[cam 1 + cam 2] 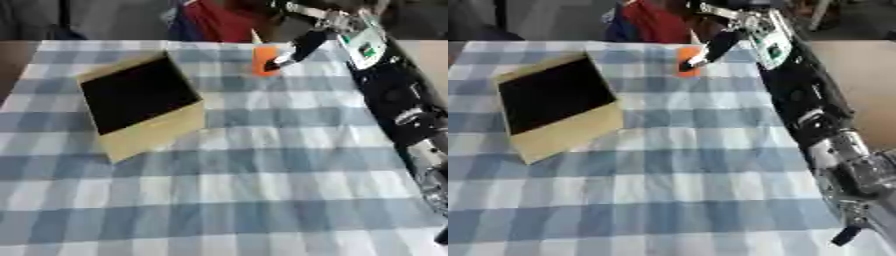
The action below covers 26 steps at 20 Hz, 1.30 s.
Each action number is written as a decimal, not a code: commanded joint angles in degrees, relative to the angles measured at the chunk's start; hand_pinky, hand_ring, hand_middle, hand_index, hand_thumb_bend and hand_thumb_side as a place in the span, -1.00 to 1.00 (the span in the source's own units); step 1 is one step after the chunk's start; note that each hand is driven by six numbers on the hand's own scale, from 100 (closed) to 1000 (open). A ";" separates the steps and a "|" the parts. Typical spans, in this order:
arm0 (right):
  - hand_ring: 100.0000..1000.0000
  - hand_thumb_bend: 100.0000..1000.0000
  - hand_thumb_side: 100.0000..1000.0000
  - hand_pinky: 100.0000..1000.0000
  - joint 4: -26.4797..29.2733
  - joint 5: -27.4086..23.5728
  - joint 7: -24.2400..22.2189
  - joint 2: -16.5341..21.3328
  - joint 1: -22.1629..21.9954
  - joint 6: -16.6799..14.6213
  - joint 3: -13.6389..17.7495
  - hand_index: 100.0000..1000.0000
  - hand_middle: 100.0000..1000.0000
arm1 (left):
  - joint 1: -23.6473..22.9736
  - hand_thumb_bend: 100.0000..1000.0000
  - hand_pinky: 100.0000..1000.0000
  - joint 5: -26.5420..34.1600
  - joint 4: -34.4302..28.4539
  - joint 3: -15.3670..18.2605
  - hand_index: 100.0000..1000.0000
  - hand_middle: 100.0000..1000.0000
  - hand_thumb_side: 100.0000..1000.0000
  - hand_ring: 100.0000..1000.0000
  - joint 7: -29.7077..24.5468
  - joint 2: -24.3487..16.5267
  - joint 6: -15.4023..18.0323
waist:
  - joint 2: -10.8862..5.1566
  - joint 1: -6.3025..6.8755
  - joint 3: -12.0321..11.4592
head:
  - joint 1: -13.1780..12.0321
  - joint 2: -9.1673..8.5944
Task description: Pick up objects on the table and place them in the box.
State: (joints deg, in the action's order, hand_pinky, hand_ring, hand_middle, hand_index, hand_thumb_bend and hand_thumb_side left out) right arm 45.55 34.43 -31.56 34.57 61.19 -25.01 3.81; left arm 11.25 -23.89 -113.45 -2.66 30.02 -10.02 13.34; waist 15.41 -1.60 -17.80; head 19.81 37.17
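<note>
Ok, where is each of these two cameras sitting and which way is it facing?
Left eye view: in the head, looking down at the checked table; the right arm reaches from the right edge, right hand at the orange object on the far side.
Right eye view: beside it, same downward aim, scene shifted leftward; the arm fills more of the right side.
Shared: the open box, the orange object, right arm. The left hand shows in neither.

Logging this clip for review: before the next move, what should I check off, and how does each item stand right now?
1. Right hand reaches the orange object: ok, fingers overlap it.
2. Fingers closed around it: cannot tell.
3. Object lifted off the checked tablecloth: cannot tell.
4. Box open, dark inside: ok.
5. Cloth between object and box free of things: ok.
6. Left hand out of the way: ok, not in view.
</note>
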 commanded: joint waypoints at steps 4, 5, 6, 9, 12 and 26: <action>0.76 0.33 -0.52 0.61 -2.93 4.78 1.98 1.12 2.24 1.52 1.84 1.00 0.92 | 0.98 -1.00 0.34 0.24 -1.14 -0.38 0.52 0.13 -0.01 0.25 -0.49 -0.95 0.36 | -0.47 -0.03 -0.75 | 1.76 -0.94; 0.76 0.33 -0.53 0.61 -3.30 5.31 2.24 1.03 2.26 1.66 1.98 1.00 0.92 | 1.01 -1.00 0.34 0.25 -1.14 -0.38 0.52 0.12 -0.01 0.25 -0.51 -0.91 0.38 | -0.38 -0.06 -0.83 | 1.87 -0.99; 0.76 0.33 -0.53 0.61 -3.66 5.79 2.43 0.97 2.26 1.82 2.08 1.00 0.92 | 1.05 -1.00 0.34 0.25 -1.14 -0.39 0.52 0.12 0.00 0.25 -0.53 -0.89 0.39 | -0.25 -0.10 -0.90 | 2.02 -1.07; 0.76 0.32 -0.53 0.61 -4.66 6.96 3.01 0.75 2.30 2.33 2.42 1.00 0.92 | 1.12 -1.00 0.34 0.16 -1.14 -0.43 0.52 0.12 0.00 0.25 -0.62 -0.79 0.46 | 0.07 -0.25 -1.09 | 2.56 -1.38; 0.77 0.32 -0.54 0.61 -5.69 7.92 3.49 0.53 2.38 2.83 2.72 1.00 0.92 | 1.26 -1.00 0.34 0.08 -1.14 -0.43 0.52 0.12 0.00 0.24 -0.61 -0.68 0.55 | 0.36 -0.46 -1.52 | 4.00 -2.25; 0.78 0.29 -0.54 0.61 -7.51 16.14 8.33 0.65 2.67 4.19 3.40 1.00 0.91 | 1.42 -1.00 0.34 0.00 -1.14 -0.44 0.52 0.12 0.00 0.24 -0.69 -0.43 0.55 | 0.85 -0.91 -2.55 | 8.33 -3.11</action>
State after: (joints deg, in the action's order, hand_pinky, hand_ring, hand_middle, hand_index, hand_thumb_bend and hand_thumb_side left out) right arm 37.73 49.27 -24.16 33.54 62.51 -20.92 6.73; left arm 12.08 -23.80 -113.45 -2.97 29.51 -9.99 13.82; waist 17.20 -2.62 -20.30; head 27.85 34.68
